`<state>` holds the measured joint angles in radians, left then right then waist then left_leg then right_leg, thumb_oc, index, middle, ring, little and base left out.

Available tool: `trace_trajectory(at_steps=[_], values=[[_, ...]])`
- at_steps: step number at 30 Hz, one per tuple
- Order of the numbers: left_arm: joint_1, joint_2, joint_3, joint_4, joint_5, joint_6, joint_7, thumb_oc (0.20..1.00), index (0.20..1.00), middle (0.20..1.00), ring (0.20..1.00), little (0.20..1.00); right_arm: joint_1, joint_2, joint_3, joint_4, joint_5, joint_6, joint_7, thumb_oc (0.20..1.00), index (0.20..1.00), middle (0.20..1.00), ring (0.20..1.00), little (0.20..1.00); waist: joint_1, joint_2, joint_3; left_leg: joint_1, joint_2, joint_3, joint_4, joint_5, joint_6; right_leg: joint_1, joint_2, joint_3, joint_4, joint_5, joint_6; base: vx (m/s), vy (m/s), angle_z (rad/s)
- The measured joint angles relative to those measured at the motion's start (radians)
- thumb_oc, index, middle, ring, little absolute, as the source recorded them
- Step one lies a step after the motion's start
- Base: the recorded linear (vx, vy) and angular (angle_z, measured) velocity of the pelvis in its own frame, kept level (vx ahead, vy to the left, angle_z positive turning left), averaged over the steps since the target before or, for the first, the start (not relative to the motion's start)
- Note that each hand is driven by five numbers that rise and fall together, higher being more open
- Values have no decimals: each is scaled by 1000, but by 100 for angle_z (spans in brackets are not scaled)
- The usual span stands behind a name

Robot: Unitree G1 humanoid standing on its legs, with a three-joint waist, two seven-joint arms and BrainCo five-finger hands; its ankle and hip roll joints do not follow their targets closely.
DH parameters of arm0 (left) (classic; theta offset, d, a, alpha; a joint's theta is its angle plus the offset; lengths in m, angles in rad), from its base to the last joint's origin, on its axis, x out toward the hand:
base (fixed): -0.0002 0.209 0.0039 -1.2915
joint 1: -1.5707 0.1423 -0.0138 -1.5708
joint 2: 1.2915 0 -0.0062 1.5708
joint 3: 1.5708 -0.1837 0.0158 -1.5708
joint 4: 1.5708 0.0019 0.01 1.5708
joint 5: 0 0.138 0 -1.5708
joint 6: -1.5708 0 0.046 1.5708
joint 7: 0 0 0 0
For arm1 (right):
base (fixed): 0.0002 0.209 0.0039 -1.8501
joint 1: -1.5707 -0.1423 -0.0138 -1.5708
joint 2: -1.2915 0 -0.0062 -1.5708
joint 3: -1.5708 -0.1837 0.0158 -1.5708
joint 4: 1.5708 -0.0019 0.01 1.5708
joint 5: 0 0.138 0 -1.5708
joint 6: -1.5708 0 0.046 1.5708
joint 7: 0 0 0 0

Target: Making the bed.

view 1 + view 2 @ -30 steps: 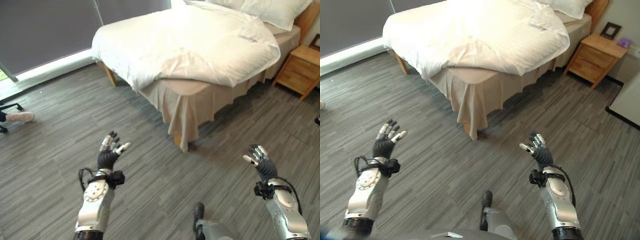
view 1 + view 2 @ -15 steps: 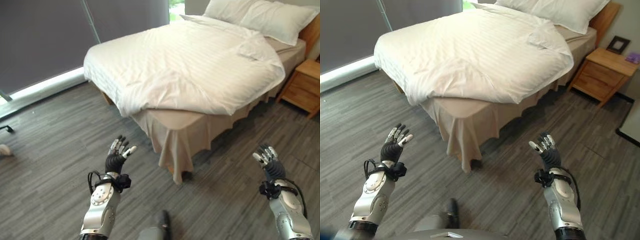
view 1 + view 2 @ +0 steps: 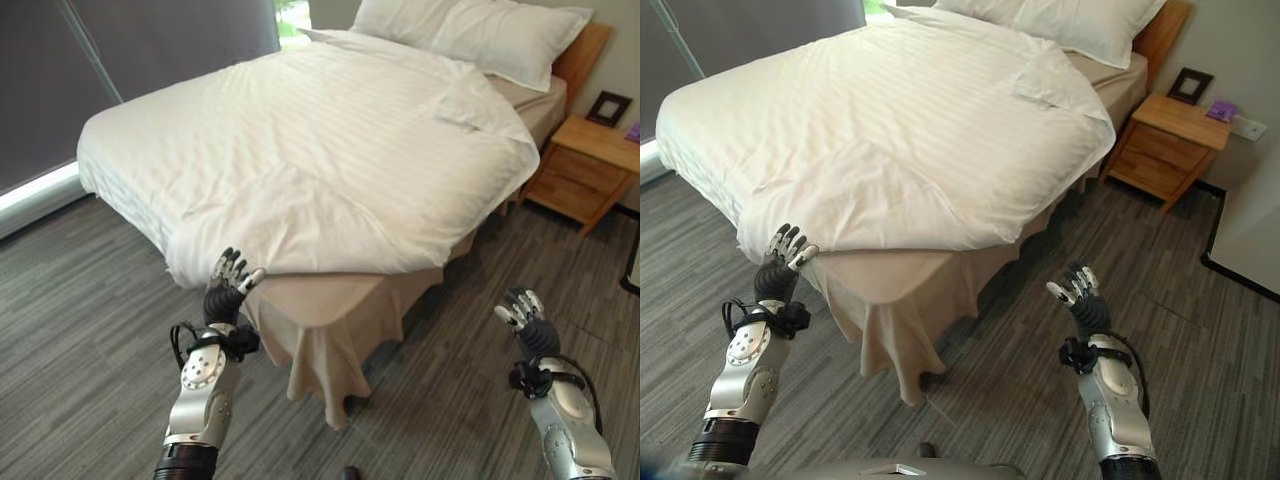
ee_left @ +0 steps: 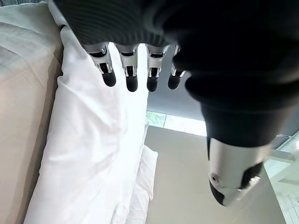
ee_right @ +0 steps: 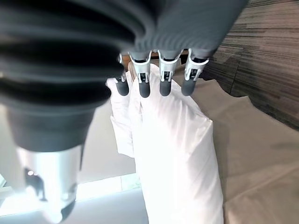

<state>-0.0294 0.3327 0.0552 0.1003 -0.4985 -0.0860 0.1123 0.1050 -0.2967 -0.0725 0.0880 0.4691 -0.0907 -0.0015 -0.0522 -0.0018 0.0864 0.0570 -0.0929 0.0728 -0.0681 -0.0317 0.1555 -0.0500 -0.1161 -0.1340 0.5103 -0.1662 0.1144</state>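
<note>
At the near corner of the bed, my left hand [image 3: 228,288] hovers with fingers spread and relaxed, holding nothing, its tips just short of the hanging hem of the white duvet [image 3: 330,150]. My right hand [image 3: 524,318] is raised over the grey plank floor [image 3: 80,330] on the right, fingers likewise apart and empty, well clear of the bedding.

The duvet lies ahead of me and to the left, its long axis running from this near corner away toward the far right, where two white pillows [image 3: 470,32] rest against the wooden headboard [image 3: 580,52]. It sits crooked on the mattress: at the near corner its hem stops short, leaving bare a strip of beige sheet and the beige bed skirt [image 3: 335,335] that hangs in folds to the floor between my two hands. Along the right edge, up toward the pillows, a corner of the duvet is turned back on itself.

My left hand is by far the nearer to the cloth, so I judge the coming grasp falls to it: the hem lies just beyond and slightly below its fingertips. My right hand would have to travel left and forward across the skirt to reach the edge.

A wooden nightstand [image 3: 585,170] with a small picture frame [image 3: 607,106] stands far right.
</note>
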Motion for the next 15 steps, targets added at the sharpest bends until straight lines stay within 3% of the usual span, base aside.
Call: trace_trajectory(at_steps=[2,3,5,7,9,11,12,13,15], values=[[1,22,-5,-1,2,1,1,1000,1000,1000,1000,1000,2,0,9,-3,0,0,6,1000,1000,1000,1000,1000,-4,-5,6,29,-1,-6,0,-2,1,-101,-39,-22,227,34,-30,113,169,5],[8,25,4,-29,3,0,0,1000,1000,1000,1000,1000,10,3,3,-4,-1,-2,13,1000,1000,1000,1000,1000,2,5,18,47,-4,-15,0,-34,17,-170,-47,-18,260,1,-30,116,121,18],[5,24,4,-28,3,2,-2,1000,1000,1000,1000,1000,15,1,4,-2,-1,10,18,1000,1000,1000,1000,1000,-5,12,33,52,-6,-26,7,-35,11,-196,-53,-19,208,-12,-36,60,13,26],[15,13,19,-33,4,1,-6,1000,1000,1000,1000,1000,25,3,-7,-1,-1,18,32,1000,1000,1000,1000,1000,3,44,51,54,22,-28,4,-53,-12,-213,28,17,-5,-19,-27,67,-57,3],[18,23,32,-27,5,1,-7,1000,1000,1000,1000,1000,48,3,-5,13,-1,22,34,1000,1000,1000,1000,1000,8,32,67,70,20,-33,-2,-61,-24,-226,96,48,-193,22,-62,167,-101,6],[19,22,28,-18,12,2,-7,1000,1000,1000,1000,1000,63,2,-2,15,-1,25,34,1000,1000,1000,1000,1000,-4,17,68,83,16,-40,-1,-64,-30,-178,125,90,-321,86,-67,101,-55,27],[24,21,24,-20,16,2,-10,1000,1000,1000,1000,1000,76,4,-1,16,0,27,35,1000,1000,1000,1000,1000,-2,-13,64,110,-2,-42,-2,-71,-41,-132,124,110,-379,160,-67,156,-96,26],[31,14,26,-19,21,1,-9,1000,1000,1000,1000,1000,70,-1,0,23,0,27,37,1000,1000,1000,1000,1000,2,-14,62,122,1,-44,-5,-81,-52,-108,128,110,-407,202,-94,203,-125,8],[56,6,30,-42,43,2,-12,1000,1000,1000,1000,1000,41,-4,-1,41,0,27,41,1000,1000,1000,1000,1000,5,-7,60,135,23,-35,-4,-94,-69,-40,151,102,-522,247,-110,140,-88,1]])
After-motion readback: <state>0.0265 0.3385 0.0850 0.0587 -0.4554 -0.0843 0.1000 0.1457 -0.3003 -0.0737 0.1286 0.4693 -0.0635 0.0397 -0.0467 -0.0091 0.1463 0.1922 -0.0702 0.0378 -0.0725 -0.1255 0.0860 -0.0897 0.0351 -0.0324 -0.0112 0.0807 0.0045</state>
